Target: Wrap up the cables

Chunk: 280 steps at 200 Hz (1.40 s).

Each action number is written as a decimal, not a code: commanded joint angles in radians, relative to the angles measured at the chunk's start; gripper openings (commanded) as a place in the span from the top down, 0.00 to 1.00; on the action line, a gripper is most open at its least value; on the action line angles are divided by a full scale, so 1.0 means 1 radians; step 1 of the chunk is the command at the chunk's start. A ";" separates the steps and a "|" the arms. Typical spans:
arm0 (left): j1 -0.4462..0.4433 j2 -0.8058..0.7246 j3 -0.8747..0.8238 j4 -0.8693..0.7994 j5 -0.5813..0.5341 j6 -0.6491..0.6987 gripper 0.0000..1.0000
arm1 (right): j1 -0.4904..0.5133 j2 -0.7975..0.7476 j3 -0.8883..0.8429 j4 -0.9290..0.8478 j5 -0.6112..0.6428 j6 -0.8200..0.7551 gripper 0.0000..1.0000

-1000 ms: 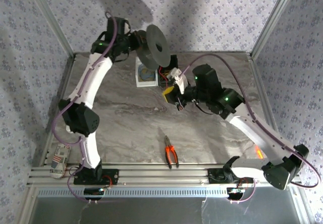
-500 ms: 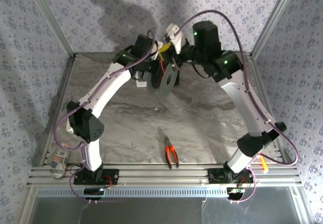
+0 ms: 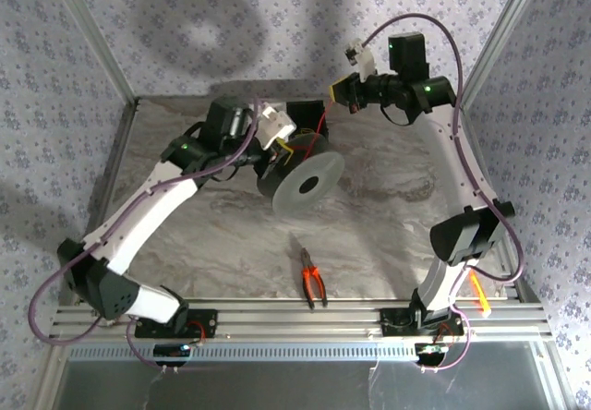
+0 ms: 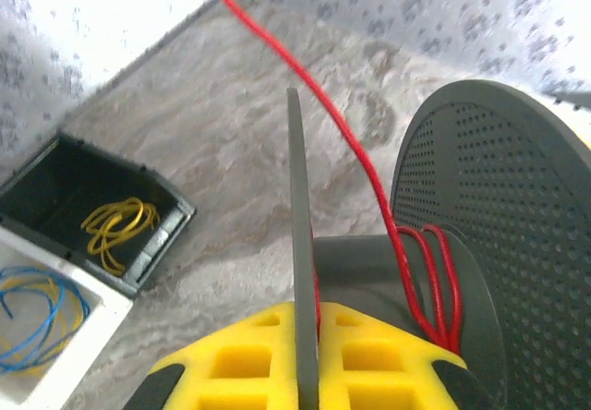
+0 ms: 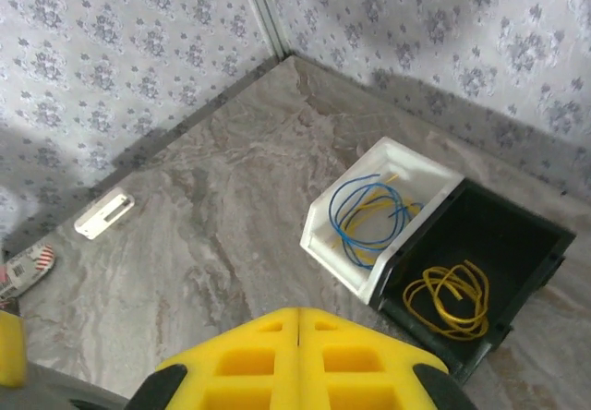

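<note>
A grey spool (image 3: 309,186) hangs over the middle of the table, and its thin flange (image 4: 295,235) is clamped between the yellow fingers of my left gripper (image 4: 305,322), which is shut (image 3: 282,151). A red cable (image 4: 323,114) is wound a few turns round the hub (image 4: 369,258) beside the perforated flange (image 4: 503,216). From there it runs taut up (image 3: 320,126) toward my right gripper (image 3: 343,91), raised at the back right. That gripper (image 5: 300,322) is shut, with the cable hidden under its fingers. A yellow cable (image 5: 451,299) lies coiled in a black bin (image 5: 522,235).
A white bin (image 5: 416,174) with a blue-and-yellow coil stands against the black bin (image 4: 65,165) at the back of the table. Orange-handled pliers (image 3: 312,281) lie near the front edge. A small white piece (image 5: 103,214) lies at the left.
The left arm has swung the spool down and forward, its pale face now turned up. The right gripper has pulled away to the back right, drawing the red cable out.
</note>
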 commanded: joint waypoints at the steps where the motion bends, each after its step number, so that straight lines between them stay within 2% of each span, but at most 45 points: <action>1: 0.094 -0.110 -0.051 0.035 0.348 -0.031 1.00 | -0.091 -0.050 -0.115 0.242 0.051 0.050 1.00; 20: 0.173 -0.135 -0.048 0.168 0.442 -0.116 1.00 | -0.102 -0.089 -0.247 0.315 0.008 0.094 1.00; 51: 0.212 -0.105 0.006 0.342 0.539 -0.230 1.00 | -0.115 -0.130 -0.410 0.421 -0.031 0.179 1.00; 77: 0.234 -0.080 -0.010 0.609 0.561 -0.425 1.00 | -0.119 -0.144 -0.496 0.492 -0.037 0.247 1.00; 101: 0.277 -0.059 -0.040 0.888 0.533 -0.639 1.00 | -0.116 -0.162 -0.588 0.566 -0.026 0.294 1.00; 131: 0.362 -0.006 -0.064 1.163 0.410 -0.908 1.00 | -0.118 -0.185 -0.694 0.670 -0.019 0.357 1.00; 150: 0.400 0.029 -0.075 1.251 0.311 -1.037 1.00 | -0.115 -0.192 -0.738 0.720 -0.018 0.391 1.00; 164: 0.418 0.049 -0.090 1.291 0.220 -1.109 1.00 | -0.106 -0.195 -0.796 0.745 -0.015 0.403 1.00; 190: 0.426 0.104 -0.081 1.347 0.136 -1.218 1.00 | -0.077 -0.193 -0.840 0.787 -0.005 0.422 1.00; 254: 0.423 0.176 -0.133 1.413 -0.178 -1.486 1.00 | 0.065 -0.168 -0.921 0.991 0.072 0.469 1.00; 280: 0.413 0.199 -0.132 1.419 -0.216 -1.539 1.00 | 0.104 -0.152 -0.949 1.110 0.100 0.508 1.00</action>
